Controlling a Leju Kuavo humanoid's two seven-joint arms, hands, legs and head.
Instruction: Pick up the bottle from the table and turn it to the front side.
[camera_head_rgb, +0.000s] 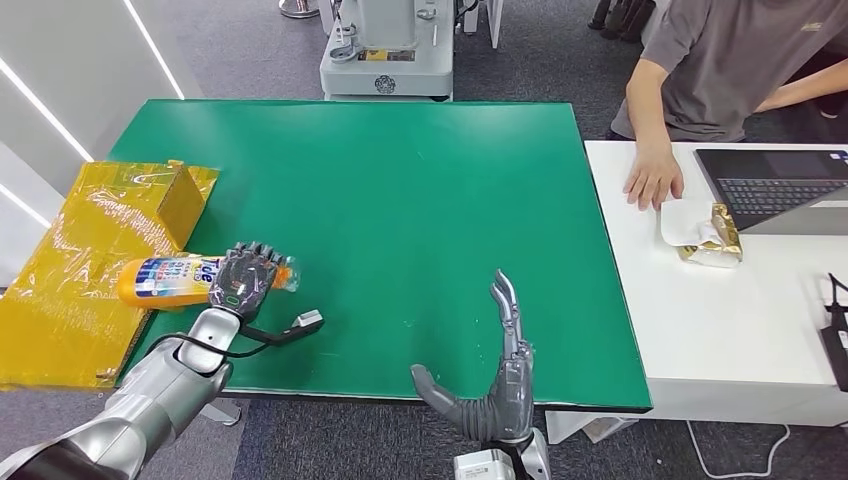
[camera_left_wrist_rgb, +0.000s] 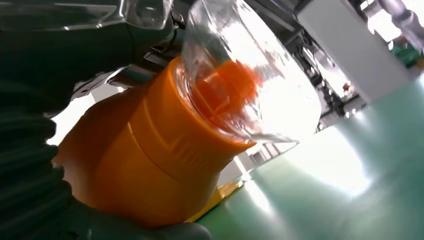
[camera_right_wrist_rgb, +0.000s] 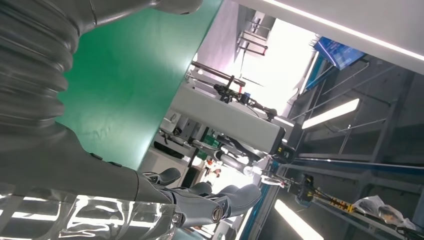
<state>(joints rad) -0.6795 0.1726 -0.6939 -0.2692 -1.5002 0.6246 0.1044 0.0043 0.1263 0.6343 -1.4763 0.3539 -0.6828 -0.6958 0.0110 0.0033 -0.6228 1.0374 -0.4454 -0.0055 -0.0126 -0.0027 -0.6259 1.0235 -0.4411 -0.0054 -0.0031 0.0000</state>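
Observation:
An orange bottle (camera_head_rgb: 165, 279) with a blue and white label lies on its side at the left edge of the green table (camera_head_rgb: 400, 200). My left hand (camera_head_rgb: 243, 279) grips it near its neck. In the left wrist view the bottle's orange shoulder (camera_left_wrist_rgb: 150, 160) and clear cap (camera_left_wrist_rgb: 250, 90) sit close up, with dark fingers around them. My right hand (camera_head_rgb: 497, 385) stands open at the table's front edge, fingers pointing up and thumb out to the left, holding nothing. The right wrist view has its fingers (camera_right_wrist_rgb: 210, 202) spread above the green top.
A yellow foil-wrapped box and sheet (camera_head_rgb: 90, 260) lie left of the bottle. A person (camera_head_rgb: 700, 80) sits at the far right, one hand on a white table (camera_head_rgb: 720, 330) that holds a laptop (camera_head_rgb: 780, 185) and a gold packet (camera_head_rgb: 715, 240). A grey machine (camera_head_rgb: 390, 50) stands behind the table.

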